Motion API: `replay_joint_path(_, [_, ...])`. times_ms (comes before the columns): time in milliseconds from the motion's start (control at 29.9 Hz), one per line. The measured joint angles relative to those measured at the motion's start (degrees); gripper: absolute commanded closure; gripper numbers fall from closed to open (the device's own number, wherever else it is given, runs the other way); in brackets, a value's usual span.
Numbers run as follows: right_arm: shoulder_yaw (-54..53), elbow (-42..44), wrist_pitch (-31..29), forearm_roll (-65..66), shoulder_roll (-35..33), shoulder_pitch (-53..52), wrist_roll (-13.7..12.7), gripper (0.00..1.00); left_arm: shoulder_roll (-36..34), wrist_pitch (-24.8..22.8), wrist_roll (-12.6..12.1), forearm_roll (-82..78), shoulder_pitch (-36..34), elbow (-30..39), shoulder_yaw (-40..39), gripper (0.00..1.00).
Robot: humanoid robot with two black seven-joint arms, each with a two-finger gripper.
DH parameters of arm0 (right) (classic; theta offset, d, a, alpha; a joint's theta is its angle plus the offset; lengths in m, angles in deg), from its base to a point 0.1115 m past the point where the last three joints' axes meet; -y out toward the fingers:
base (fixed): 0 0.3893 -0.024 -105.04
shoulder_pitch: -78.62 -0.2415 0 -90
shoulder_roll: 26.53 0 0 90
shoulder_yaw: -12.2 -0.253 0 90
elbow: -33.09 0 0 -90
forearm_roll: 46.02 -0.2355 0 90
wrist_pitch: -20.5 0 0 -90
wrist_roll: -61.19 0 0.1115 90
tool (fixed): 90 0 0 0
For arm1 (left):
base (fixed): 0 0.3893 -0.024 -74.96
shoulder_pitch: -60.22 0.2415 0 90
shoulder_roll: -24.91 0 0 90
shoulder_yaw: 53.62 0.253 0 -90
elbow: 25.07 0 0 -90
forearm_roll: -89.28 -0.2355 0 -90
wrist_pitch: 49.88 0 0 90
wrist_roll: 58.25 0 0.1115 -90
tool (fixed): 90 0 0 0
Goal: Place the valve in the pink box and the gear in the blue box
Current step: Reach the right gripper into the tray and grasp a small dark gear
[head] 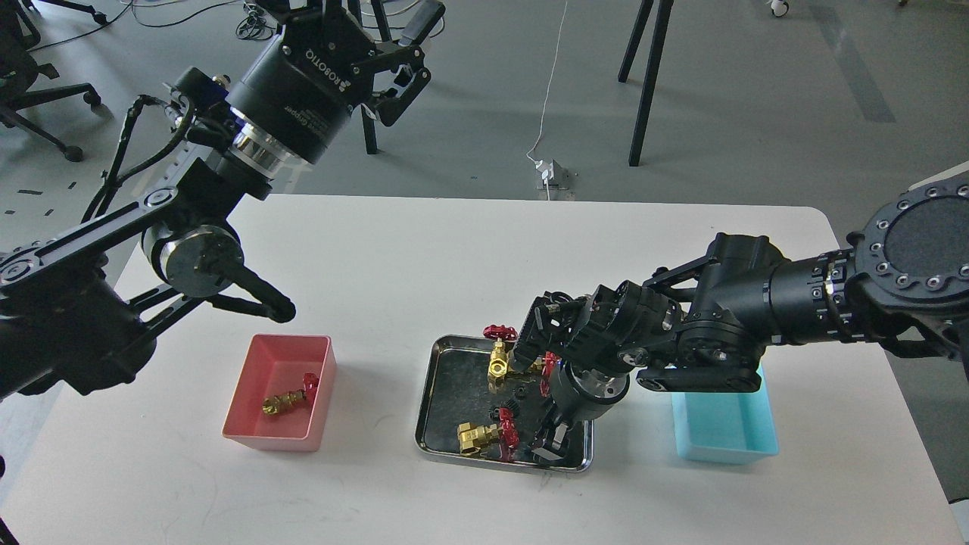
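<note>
The right gripper (550, 446) hung low inside the steel tray (447, 363), pointing down at the tray's near right corner. Its fingers were dark and crowded against the red handwheels, so whether they were spread or pinched could not be told. The step in hand looked like picking a gear from the tray. A small black toothed piece, likely a gear (519, 393), lay just up and to the left of the fingertips.

To do this well, the fingers would need to come straight down over the gear alone, clear of the valve (484, 437) lying just to the left of the gripper, since its handwheel sat close enough to be caught along with it. A light, centred pinch would suit so small a part. Another valve (501, 362) lay farther up the tray, under the wrist.

The blue box (727, 439), just to the right of the gripper, showed nothing inside where visible, though the arm covered its far edge. The pink box (250, 435), well to the left, held one valve (290, 397). The left gripper (405, 64) was raised far from the table, fingers spread and holding nothing.
</note>
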Motion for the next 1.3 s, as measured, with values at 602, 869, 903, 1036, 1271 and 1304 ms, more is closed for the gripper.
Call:
replay_joint_path(602, [1.37, 2.39, 0.93, 0.03, 0.04, 2.85, -0.16, 0.64, 1.06, 0.00, 0.00, -0.32, 2.00, -0.19, 0.00, 0.08])
replay_joint_path(869, [1.34, 2.54, 1.32, 0.00, 0.04, 2.88, -0.25, 0.64, 1.86, 0.00, 0.00, -0.38, 2.28, -0.13, 0.00, 0.07])
replay_joint_path(903, [1.34, 2.63, 1.39, 0.00, 0.04, 2.91, -0.25, 0.65, 1.87, 0.00, 0.00, -0.38, 2.36, -0.13, 0.00, 0.07])
replay_joint_path(1036, [1.33, 2.84, 1.67, -0.01, 0.04, 3.41, -0.21, 0.75, 1.90, 0.00, 0.00, -0.38, 2.51, -0.13, 0.00, 0.07])
replay_joint_path(1271, [1.15, 2.63, 1.69, -0.19, 0.04, 3.05, 0.00, 0.91, 1.99, 0.00, 0.00, -0.38, 2.56, -0.13, 0.00, 0.07])
replay_joint_path(1304, [1.03, 2.55, 1.69, -0.34, 0.04, 2.87, 0.02, 0.92, 2.01, 0.00, 0.00, -0.38, 2.61, -0.13, 0.00, 0.07])
